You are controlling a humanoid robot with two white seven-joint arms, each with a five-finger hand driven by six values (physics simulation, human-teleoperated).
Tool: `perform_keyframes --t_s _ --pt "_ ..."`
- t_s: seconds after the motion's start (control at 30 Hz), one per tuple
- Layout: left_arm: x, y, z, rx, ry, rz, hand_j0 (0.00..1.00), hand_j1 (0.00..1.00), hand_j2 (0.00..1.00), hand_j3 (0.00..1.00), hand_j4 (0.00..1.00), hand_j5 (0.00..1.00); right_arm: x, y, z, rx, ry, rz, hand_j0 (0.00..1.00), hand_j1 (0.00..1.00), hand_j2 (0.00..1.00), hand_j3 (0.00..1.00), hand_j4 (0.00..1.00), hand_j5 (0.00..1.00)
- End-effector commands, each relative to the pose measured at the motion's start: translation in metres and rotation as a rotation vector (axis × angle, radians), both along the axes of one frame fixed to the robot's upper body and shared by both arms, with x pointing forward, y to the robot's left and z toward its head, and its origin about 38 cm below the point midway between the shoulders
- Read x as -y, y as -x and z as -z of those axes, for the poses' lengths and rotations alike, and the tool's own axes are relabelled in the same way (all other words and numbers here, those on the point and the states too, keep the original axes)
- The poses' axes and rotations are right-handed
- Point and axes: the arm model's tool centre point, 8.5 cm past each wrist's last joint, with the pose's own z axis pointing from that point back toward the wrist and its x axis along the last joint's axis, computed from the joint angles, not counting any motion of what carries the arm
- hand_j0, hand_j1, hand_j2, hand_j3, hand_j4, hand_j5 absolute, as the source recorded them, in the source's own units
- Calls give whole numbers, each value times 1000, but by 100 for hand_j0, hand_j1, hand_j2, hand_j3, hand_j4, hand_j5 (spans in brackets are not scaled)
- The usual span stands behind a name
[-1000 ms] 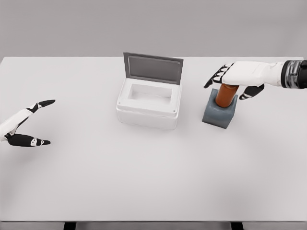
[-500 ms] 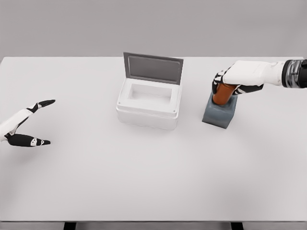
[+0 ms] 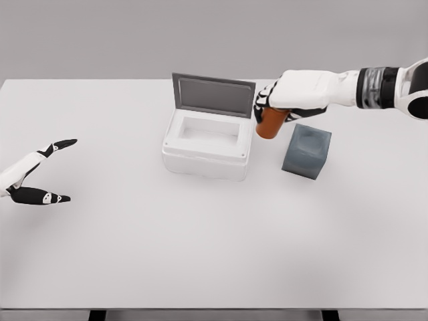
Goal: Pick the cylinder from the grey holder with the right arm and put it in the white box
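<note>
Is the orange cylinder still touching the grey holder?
Apart. The head view shows the cylinder in the right hand, left of the holder, with bare table between.

Illumination is bright, even and diffuse from above, leaving only faint soft shadows on the desk (image 3: pixel 200 254) beneath the white box (image 3: pixel 208 144), grey holder (image 3: pixel 307 151) and left hand (image 3: pixel 33 179), with no glare, blur or visible edge distortion.
</note>
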Motion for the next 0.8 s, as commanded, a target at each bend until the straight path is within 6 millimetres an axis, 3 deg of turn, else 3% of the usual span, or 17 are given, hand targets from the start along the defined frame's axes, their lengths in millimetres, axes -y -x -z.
perform_keyframes --t_s 0.0,0.1,0.33,0.77 --pt "-1 0 -1 0 5 -3 100 100 100 100 100 100 -13 0 1 -2 -17 -19 37 37 37 37 37 37" --pt "-1 0 -1 0 5 -3 100 100 100 100 100 100 -31 -2 0 13 -21 -45 37 37 37 37 37 37" --pt "-1 0 -1 2 5 -4 100 100 100 100 100 100 -51 -17 4 14 -23 -40 37 37 37 37 37 37" --pt "-1 0 -1 2 4 -3 100 100 100 100 100 100 -53 -26 15 3 4 -16 37 37 37 37 37 37"
